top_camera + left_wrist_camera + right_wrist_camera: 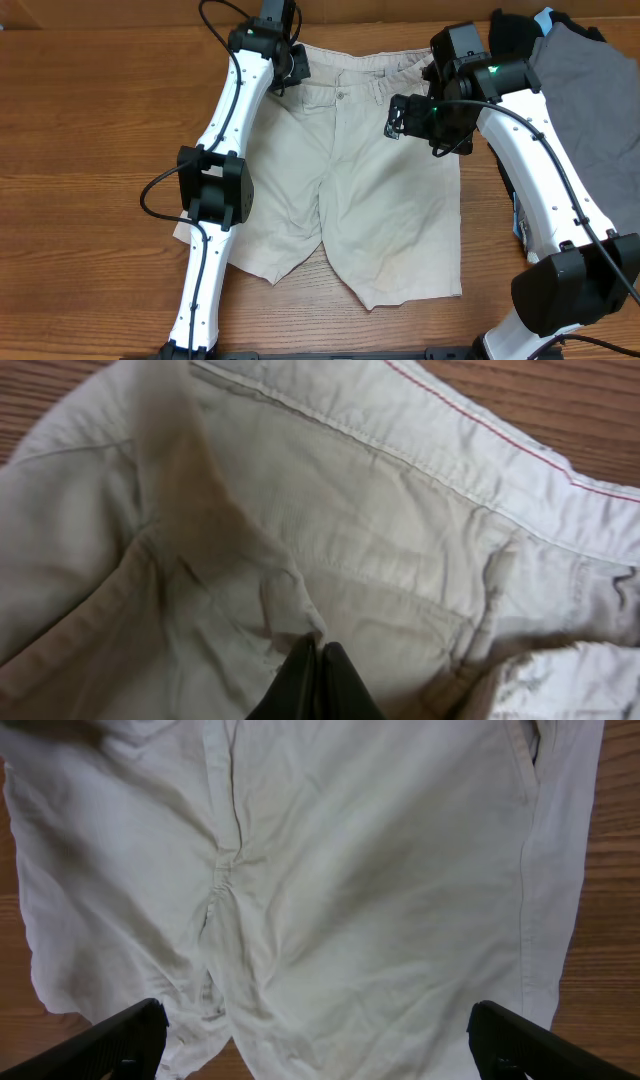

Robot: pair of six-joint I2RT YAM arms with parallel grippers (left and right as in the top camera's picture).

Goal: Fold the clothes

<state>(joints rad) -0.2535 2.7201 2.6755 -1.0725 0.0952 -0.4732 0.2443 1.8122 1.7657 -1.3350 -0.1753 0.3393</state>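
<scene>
Wooden table (80,150) | khaki shorts (380,220) flat mid-frame, waistband at top | left hand (315,680) clamped on shorts cloth, upper left | right hand (315,1012) apart, holding nothing | risk: thin pinch slips; one-sided lift skews fold

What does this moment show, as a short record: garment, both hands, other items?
garment: beige shorts, spread flat and unfolded on the wooden table
left hand: shut, pinching fabric near the waistband
right hand: open above the shorts, holding nothing
other items: grey garment and black garment, heaped at a table corner
</scene>
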